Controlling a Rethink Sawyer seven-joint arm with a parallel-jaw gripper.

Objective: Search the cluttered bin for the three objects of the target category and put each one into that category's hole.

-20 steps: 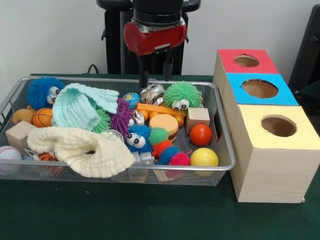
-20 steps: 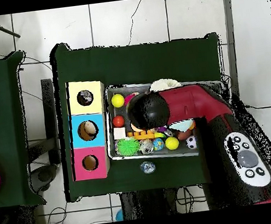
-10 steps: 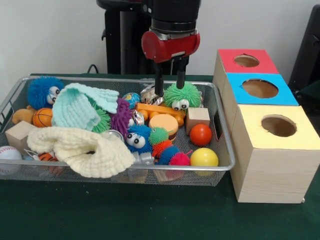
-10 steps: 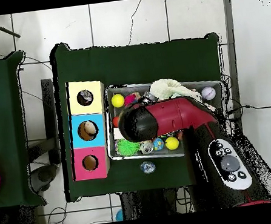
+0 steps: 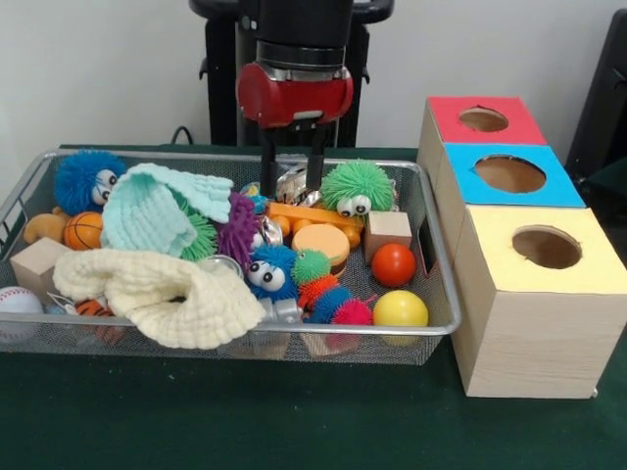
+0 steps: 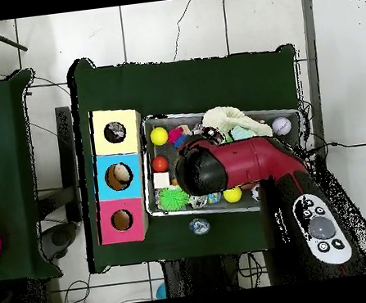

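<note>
The wire mesh bin point(image 5: 245, 328) is full of toys and also shows in the overhead view point(image 6: 227, 211). My gripper point(image 5: 291, 184) hangs above the bin's middle, just left of the green spiky ball point(image 5: 359, 183). It is open, and a shiny crumpled wad point(image 5: 296, 182) shows behind it, between the fingers. I cannot tell whether they touch it. A blue and yellow wad point(image 5: 252, 193) peeks out behind one finger. In the overhead view the arm point(image 6: 237, 164) hides the gripper. Another small wad point(image 6: 200, 226) lies on the table outside the bin.
Three wooden boxes with holes stand right of the bin: red point(image 5: 509, 119), blue point(image 5: 554, 181), yellow point(image 5: 490, 245). The bin holds mint point(image 5: 147, 211) and cream point(image 5: 157, 284) cloths, fuzzy balls, an orange block point(image 5: 321, 240), a wooden cube point(image 5: 388, 227), and red point(image 5: 393, 263) and yellow point(image 5: 400, 309) balls.
The gripper swung right, then came back left. It now sits lower, above the toys. The toys have not moved.
</note>
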